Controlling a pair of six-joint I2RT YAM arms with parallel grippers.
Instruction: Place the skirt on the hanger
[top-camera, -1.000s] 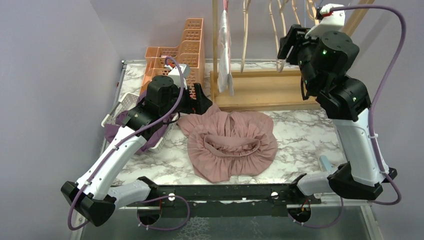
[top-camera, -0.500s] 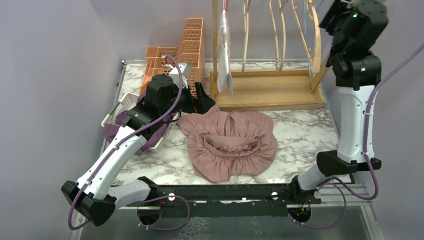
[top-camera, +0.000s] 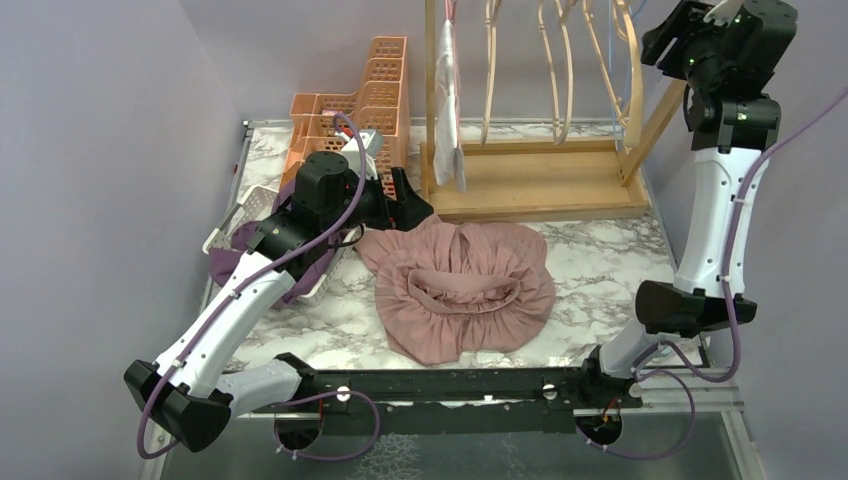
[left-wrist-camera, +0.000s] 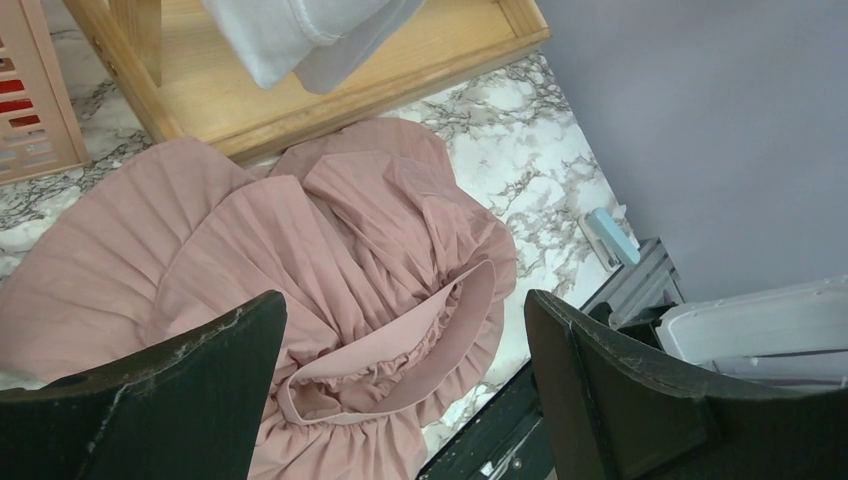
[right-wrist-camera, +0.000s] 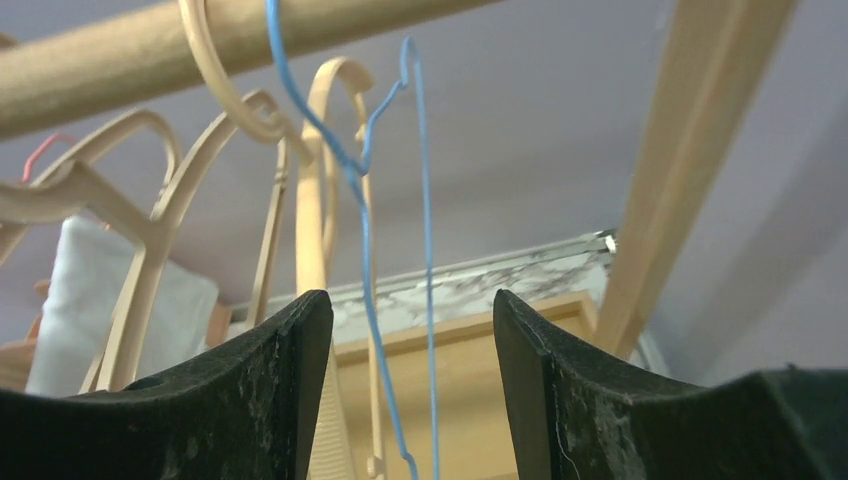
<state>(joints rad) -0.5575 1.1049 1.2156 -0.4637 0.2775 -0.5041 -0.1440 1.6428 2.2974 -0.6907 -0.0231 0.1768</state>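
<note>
The skirt (top-camera: 465, 285) lies in a crumpled pink heap on the marble table (top-camera: 610, 270), its waistband forming a loop near the middle. It is on no hanger yet. The left gripper (left-wrist-camera: 402, 300) hovers above the heap's far-left edge with its jaws spread wide. It holds nothing, and the pleated cloth lies below and ahead of its fingertips.

Beyond the skirt stands the wooden rack base (top-camera: 530, 185), with a white garment (top-camera: 450, 100) hanging over it. High at the far right, the right gripper (right-wrist-camera: 407, 300) is raised to the rod (right-wrist-camera: 150, 60), its jaws apart and empty. A blue wire hanger (right-wrist-camera: 424, 200) hangs straight ahead of it, framed by the two fingers, and wooden hangers (right-wrist-camera: 315, 180) crowd just to its left. Whether the wire sits between the jaws or just past the tips is hard to judge from this angle.

The risk lies in that crowding. Closing slightly off line could pinch a wooden hanger along with the wire, or nudge the thin wire aside so that it swings free. Pulling before the hook has lifted clear could drag the rack or drop the hanger.
</note>
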